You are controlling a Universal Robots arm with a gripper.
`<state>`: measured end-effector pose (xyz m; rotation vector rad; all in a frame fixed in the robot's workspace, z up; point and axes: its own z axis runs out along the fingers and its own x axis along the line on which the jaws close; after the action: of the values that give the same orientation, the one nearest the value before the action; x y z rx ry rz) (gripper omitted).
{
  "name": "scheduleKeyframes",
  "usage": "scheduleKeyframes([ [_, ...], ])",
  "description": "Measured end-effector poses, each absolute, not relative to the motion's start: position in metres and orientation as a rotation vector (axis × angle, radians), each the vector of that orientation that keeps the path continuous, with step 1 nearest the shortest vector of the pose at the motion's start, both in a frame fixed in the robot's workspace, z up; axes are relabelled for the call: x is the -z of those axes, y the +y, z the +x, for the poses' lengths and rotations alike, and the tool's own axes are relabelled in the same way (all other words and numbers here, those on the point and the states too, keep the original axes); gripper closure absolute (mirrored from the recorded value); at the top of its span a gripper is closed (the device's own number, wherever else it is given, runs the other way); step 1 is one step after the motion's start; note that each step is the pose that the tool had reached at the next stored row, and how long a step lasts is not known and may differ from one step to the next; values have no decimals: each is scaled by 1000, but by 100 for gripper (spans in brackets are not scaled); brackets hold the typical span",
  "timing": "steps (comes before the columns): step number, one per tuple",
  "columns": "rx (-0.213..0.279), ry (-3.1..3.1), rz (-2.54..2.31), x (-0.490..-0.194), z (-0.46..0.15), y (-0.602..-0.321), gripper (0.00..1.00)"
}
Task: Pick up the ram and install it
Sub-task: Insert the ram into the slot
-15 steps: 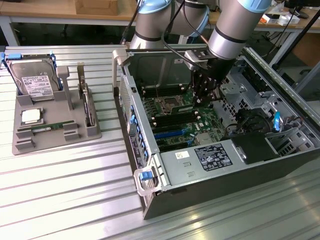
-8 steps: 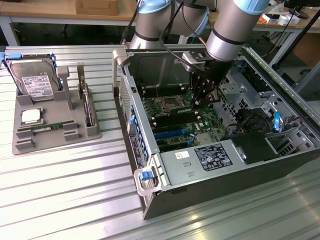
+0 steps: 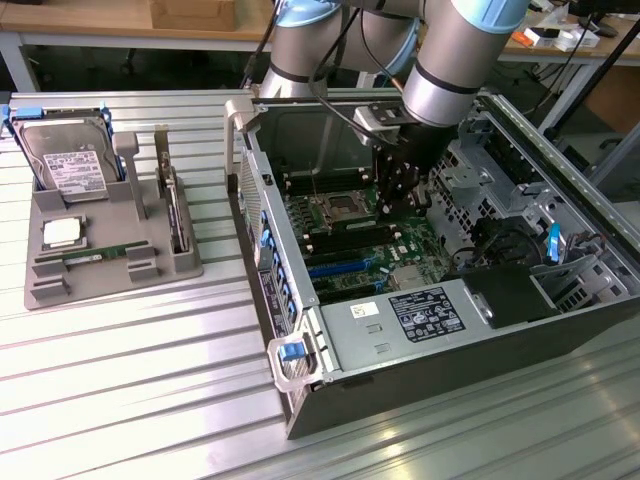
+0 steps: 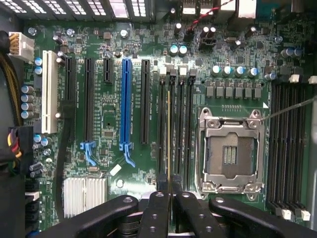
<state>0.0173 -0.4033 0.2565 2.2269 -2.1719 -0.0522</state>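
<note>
- Gripper (image 4: 168,184): the two black fingers (image 4: 154,213) are pressed close together, clamped on the ram (image 4: 168,134)
- Ram: seen edge-on in the wrist view as a thin yellowish line running out from between the fingertips; it lies along the bank of four black memory slots (image 4: 189,124), over the gap between the two slots farthest from the CPU socket (image 4: 230,151); whether it is seated in a slot cannot be told
- Gripper in the exterior view (image 3: 398,195): lowered inside the open computer case (image 3: 400,405), just above the motherboard (image 3: 350,250), next to the silver socket frame
- Motherboard in the wrist view (image 4: 114,49): green, with one blue expansion slot (image 4: 126,99) between black ones and a white slot (image 4: 49,91) further out; a second bank of memory slots (image 4: 287,148) lies on the far side of the socket
- Grey tray (image 3: 110,285): stands on the slatted metal table (image 3: 150,400), at the exterior view's left of the case and apart from it
- Tray contents: a hard drive (image 3: 70,165) leaning in the rear holder, a square silver CPU chip (image 3: 62,233) before it, and a second green stick (image 3: 95,257) lying flat near the front edge
</note>
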Motion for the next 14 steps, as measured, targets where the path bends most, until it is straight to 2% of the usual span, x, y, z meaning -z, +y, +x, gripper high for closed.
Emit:
scheduleKeyframes([
  [14,51,-2174,2224,-242,2,-406,88],
])
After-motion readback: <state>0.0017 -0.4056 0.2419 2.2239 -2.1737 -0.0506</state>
